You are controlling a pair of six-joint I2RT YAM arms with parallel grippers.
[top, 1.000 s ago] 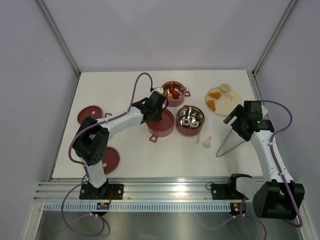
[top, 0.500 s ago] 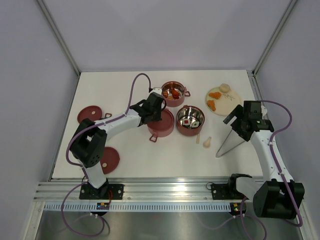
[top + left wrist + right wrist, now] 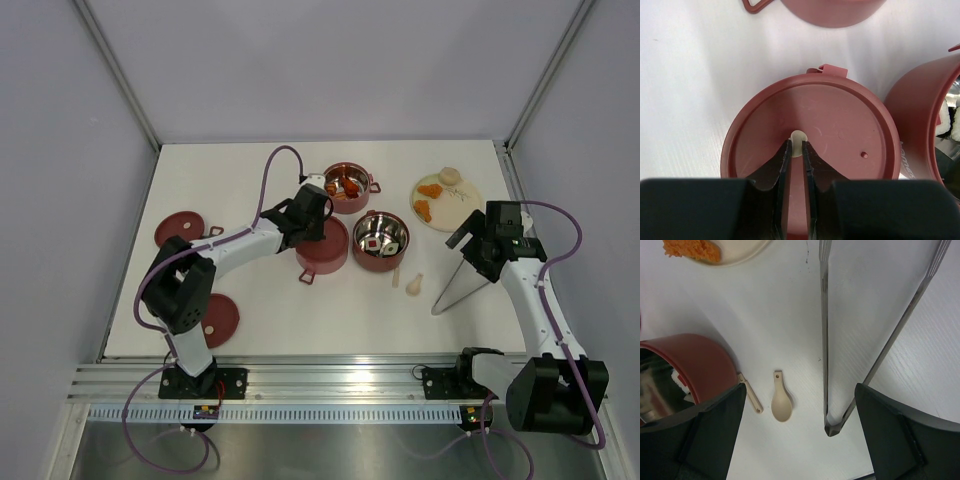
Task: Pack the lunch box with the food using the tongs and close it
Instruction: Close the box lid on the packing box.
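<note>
My left tool (image 3: 795, 150) sat nearly closed, its tips pinching the small pale knob at the centre of a dark-red lid (image 3: 840, 125) resting on a lunch box bowl (image 3: 322, 246). My right tool (image 3: 480, 250) stood wide open, holding nothing, above the tongs (image 3: 860, 340) lying on the worktop (image 3: 230, 170) beside a small beige spoon (image 3: 781, 405).

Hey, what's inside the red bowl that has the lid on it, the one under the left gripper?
Its contents cannot be seen: the dark-red disc lid covers the bowl completely. Only the lid's top shows, with a small cream knob at its centre, which the left gripper pinches.
</note>
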